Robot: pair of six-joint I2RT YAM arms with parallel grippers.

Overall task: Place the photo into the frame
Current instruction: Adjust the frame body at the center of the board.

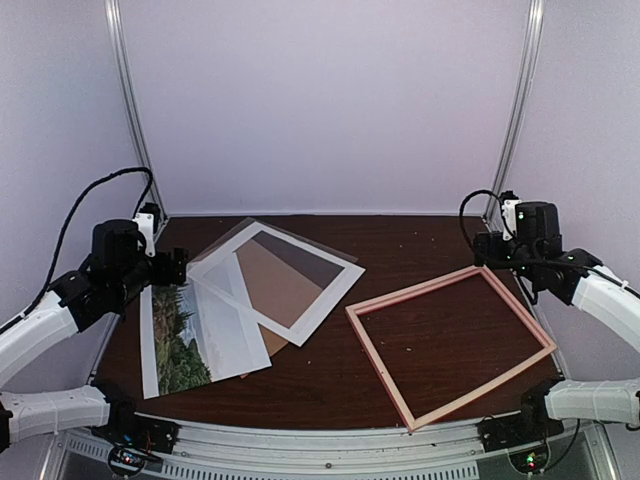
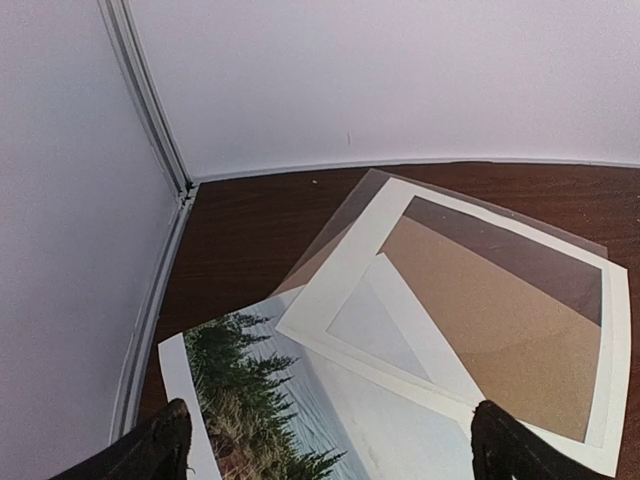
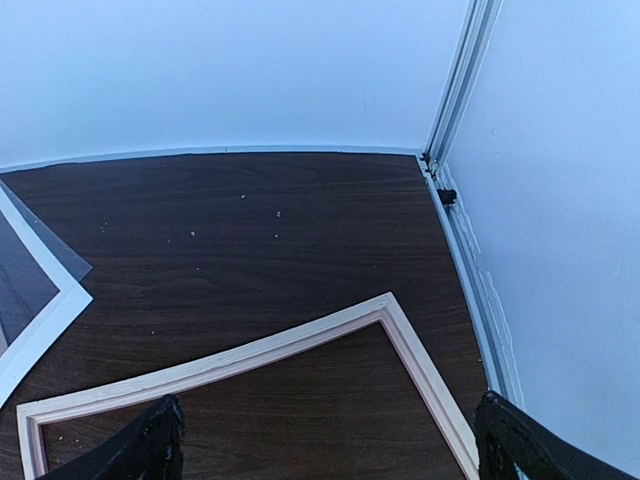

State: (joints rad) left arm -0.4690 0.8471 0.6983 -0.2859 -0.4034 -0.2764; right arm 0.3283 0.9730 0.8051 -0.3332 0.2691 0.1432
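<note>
Thin rectangular print of dark green trees, water, pale sky (image 1: 180, 338) (image 2: 250, 395): flat, picture side up, left part of dark wooden table (image 1: 420, 238), right portion covered. Thin-railed rectangular frame of pale pinkish wood (image 1: 413, 289) (image 3: 250, 352): flat, skewed, right part of table, well apart from print.

Diffuse, even illumination is seen in all three views, with no single source apparent. The white walls (image 1: 320, 100) are rendered with a cool lilac-to-blue cast. Hard shadows are not cast on the dark table (image 1: 420, 235), and only soft, faint shading is seen along sheet edges. A pale, milky sheen is produced where the clear sheet (image 2: 350, 215) lies over the wood. The top view is soft and slightly grainy, and detail in the photo (image 1: 175, 340) is smeared. In the wrist views, wide-angle distortion is shown by a bowed corner post (image 2: 150, 100) and a curved rail of the frame (image 3: 230, 355). The fingertips (image 3: 150, 440) are rendered dark and blurred.
</note>
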